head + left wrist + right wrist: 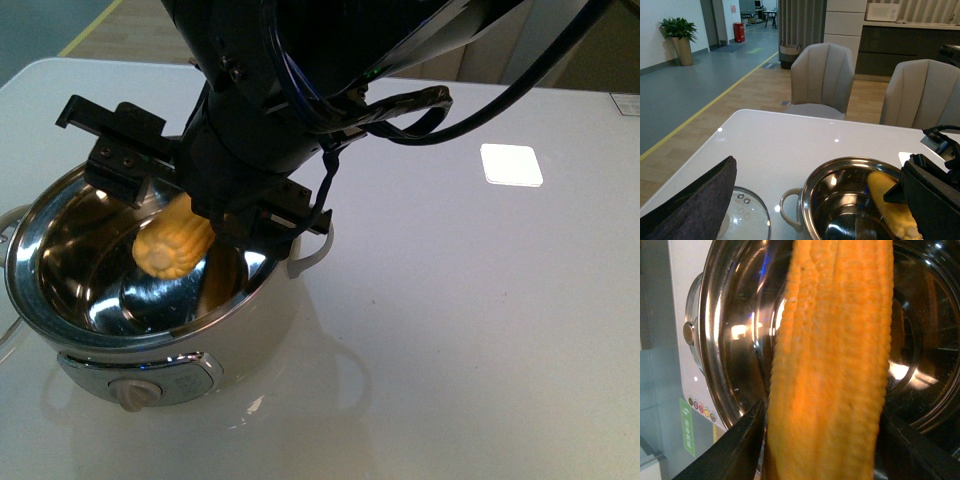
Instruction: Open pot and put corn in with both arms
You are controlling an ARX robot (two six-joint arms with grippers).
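glass lid (747, 216) is lying on the white table (480, 300) just beside the open pot (255, 320), chairs (822, 80) standing beyond. right arm (300, 80) is blocking the pot's far rim. corn (172, 243) is hanging tilted over its steel inside, right gripper (825, 450) jaws opening around it. left gripper (692, 202) is showing one pad; jaws unclear.

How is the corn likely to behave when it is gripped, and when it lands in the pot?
Probably stiff: the corn juts from the right gripper without sagging. Its round, tapering shape suggests it may roll once inside the shiny, curved pot. The bumpy kernel rows likely give the jaws some hold.
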